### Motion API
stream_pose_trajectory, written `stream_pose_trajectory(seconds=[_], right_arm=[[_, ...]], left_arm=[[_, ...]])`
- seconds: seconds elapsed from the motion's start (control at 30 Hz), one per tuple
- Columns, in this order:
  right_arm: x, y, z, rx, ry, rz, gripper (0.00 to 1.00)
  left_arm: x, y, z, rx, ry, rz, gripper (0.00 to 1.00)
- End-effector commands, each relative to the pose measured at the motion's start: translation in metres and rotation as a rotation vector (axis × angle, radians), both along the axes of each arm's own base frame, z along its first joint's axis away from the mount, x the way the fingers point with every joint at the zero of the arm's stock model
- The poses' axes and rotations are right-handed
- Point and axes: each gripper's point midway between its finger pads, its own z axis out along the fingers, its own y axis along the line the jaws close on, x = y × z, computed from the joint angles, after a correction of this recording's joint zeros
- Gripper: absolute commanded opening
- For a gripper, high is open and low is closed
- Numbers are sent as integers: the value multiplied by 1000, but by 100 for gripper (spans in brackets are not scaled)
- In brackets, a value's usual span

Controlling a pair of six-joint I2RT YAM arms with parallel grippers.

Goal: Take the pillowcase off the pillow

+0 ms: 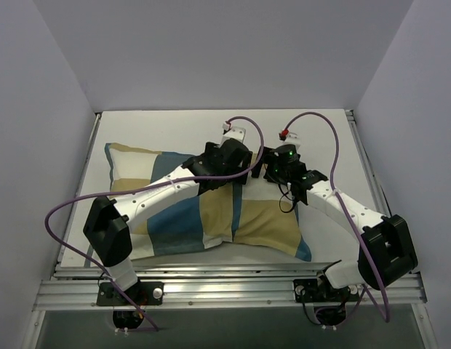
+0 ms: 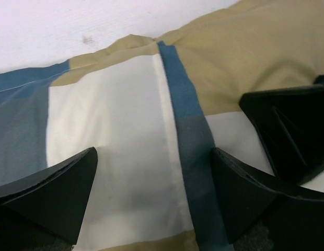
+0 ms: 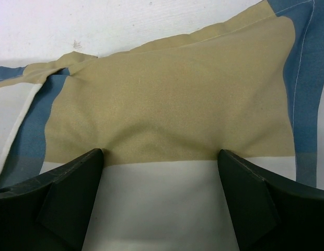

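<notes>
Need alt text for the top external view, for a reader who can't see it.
A plump teal, tan and white checked pillowcase lies on a white table. The left gripper and right gripper are side by side near its far edge.

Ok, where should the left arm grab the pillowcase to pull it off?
On the pillowcase, probably the white flap edge overlapping the blue stripe, under the open left gripper. Come from above, pinching across it; it looks like a loose opening.
</notes>
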Motion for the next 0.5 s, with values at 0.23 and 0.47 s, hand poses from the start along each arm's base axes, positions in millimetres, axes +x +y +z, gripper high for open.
stream_pose_trajectory(seconds=[0.23, 0.47], right_arm=[[-34, -15, -44, -66, 120, 19, 86], [-47, -24, -72, -93, 185, 3, 86]], left_arm=[[-1, 74, 0, 197, -59, 281, 93], [-10, 107, 0, 220, -51, 353, 92]])
